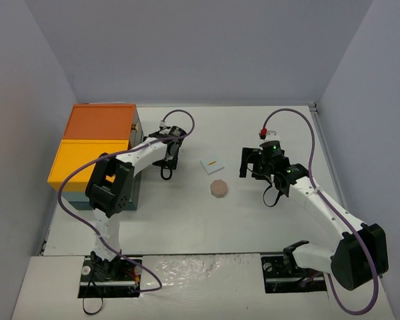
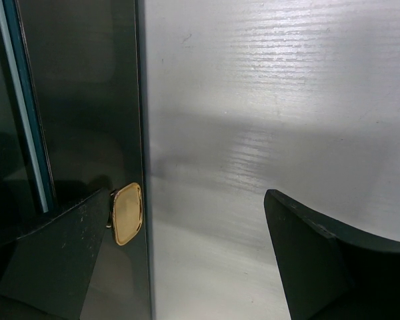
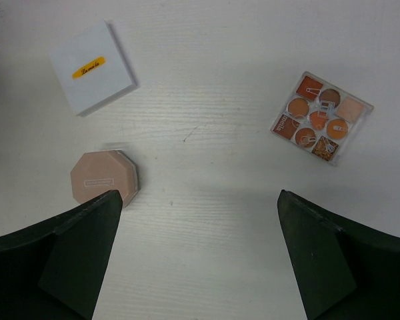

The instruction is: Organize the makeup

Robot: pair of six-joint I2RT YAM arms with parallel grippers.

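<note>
White counter (image 1: 187, 220), plain grey walls (image 1: 200, 47) all round. Left pincer (image 2: 187, 200) is apart, right by the box's (image 1: 97, 150) gold latch (image 2: 127, 213). Right pincer (image 3: 199, 200), also apart, hangs over the card (image 3: 93, 67), compact (image 3: 105, 177) and palette (image 3: 322, 119) lying mid-counter.

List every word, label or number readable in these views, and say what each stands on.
Nothing can be quoted; every text is too small or blurred.
white box: orange oval label with dark script, blurred.
pink octagonal compact: small label on the lid, unreadable.
clear palette: lettering along its left edge, too small to read.
gold latch: no marking seen.
</note>
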